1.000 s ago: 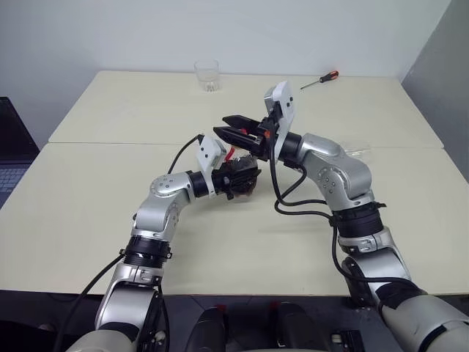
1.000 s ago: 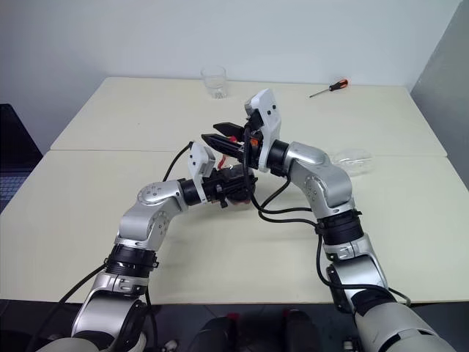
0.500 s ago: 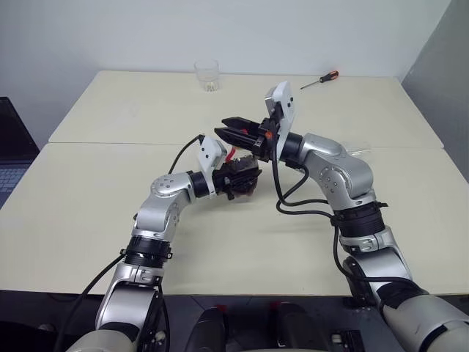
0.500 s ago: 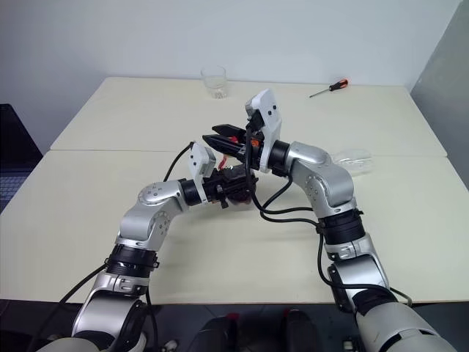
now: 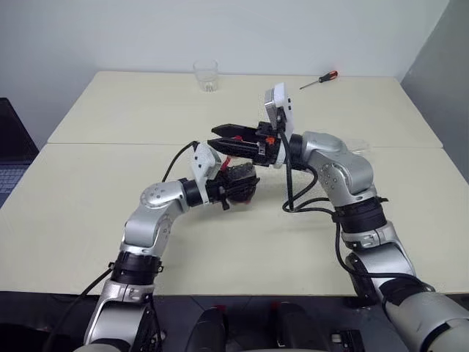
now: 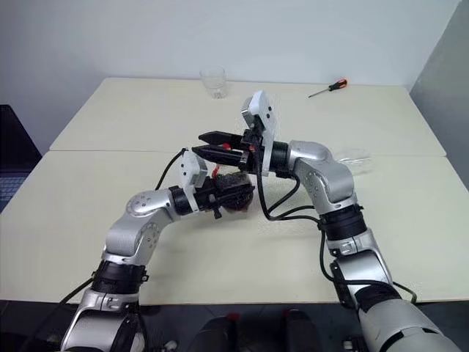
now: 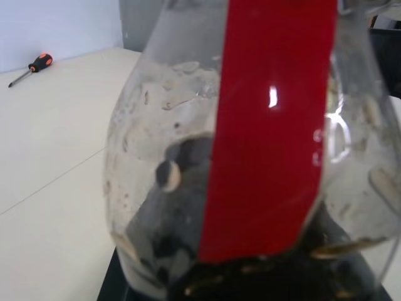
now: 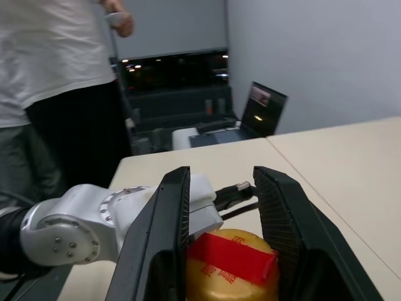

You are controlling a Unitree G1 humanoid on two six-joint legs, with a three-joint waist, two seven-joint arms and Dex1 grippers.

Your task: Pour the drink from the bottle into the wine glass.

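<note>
Open tabletop (image 5: 110, 110) all round; tumbler (image 5: 207, 75) and screwdriver (image 5: 319, 80) lie far back.

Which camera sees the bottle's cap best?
The right wrist view: the yellow-and-red cap sits close up between the right gripper's two fingers. The eye views show a tiny red speck there. The left wrist view shows the bottle's body, not its cap.

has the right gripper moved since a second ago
Yes. The right gripper has swung to the left and turned more level; its tips now reach further left of the tumbler than before.
</note>
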